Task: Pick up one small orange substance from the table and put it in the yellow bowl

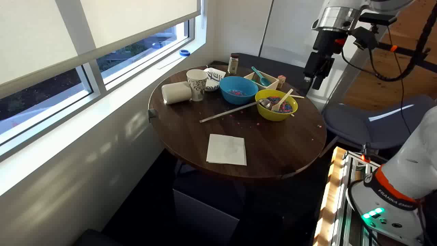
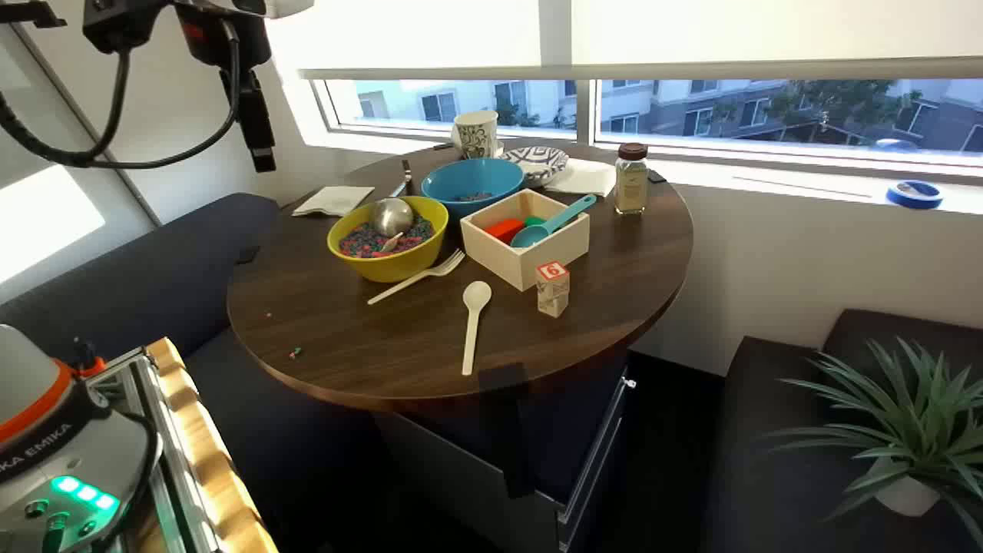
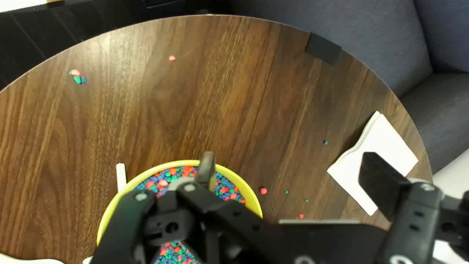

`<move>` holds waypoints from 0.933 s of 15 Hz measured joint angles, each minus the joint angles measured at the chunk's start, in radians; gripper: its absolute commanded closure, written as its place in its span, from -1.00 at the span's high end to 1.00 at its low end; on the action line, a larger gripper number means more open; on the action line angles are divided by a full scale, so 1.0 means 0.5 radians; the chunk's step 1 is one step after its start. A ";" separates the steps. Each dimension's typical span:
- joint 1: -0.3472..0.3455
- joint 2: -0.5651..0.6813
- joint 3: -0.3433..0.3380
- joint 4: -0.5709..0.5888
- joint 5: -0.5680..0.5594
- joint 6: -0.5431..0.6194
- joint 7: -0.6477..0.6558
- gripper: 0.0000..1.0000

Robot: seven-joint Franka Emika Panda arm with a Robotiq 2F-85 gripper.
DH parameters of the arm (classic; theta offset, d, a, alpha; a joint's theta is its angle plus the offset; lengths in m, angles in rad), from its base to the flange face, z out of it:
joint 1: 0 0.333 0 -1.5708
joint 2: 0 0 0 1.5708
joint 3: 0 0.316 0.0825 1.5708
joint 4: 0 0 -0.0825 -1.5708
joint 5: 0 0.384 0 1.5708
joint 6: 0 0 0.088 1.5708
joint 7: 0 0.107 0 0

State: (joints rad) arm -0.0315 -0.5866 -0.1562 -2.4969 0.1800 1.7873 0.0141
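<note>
The dark brown round table [image 1: 273, 143] shows in all views. The yellow bowl [image 1: 273, 116] stands on it, filled with blue, green and reddish-orange bits, with a metal ladle and a pale spoon in it. It also shows in an exterior view [image 2: 388, 269] and, partly behind the gripper, in the wrist view [image 3: 247, 197]. Small reddish-orange bits lie loose on the table: one alone [image 3: 172, 58], one in a cluster [image 3: 75, 72], one beside the bowl [image 3: 263, 191], one farther right [image 3: 301, 216]. My gripper [image 3: 293, 172] is open and empty, high above the table; it also shows in an exterior view [image 1: 314, 82].
A blue bowl [image 1: 239, 97] and a wooden box [image 2: 499, 257] holding a teal spoon stand beside the yellow bowl. A fork [image 2: 418, 280], a white spoon [image 2: 472, 330], stacked blocks [image 2: 553, 290], a jar [image 2: 631, 180], a paper cup [image 1: 197, 85] and white napkins [image 1: 226, 149] are on the table.
</note>
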 measured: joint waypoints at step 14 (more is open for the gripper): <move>-0.031 0.000 0.049 -0.012 0.022 0.036 0.105 1.00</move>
State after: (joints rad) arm -0.0471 -0.5865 -0.1314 -2.5031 0.1909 1.8052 0.0666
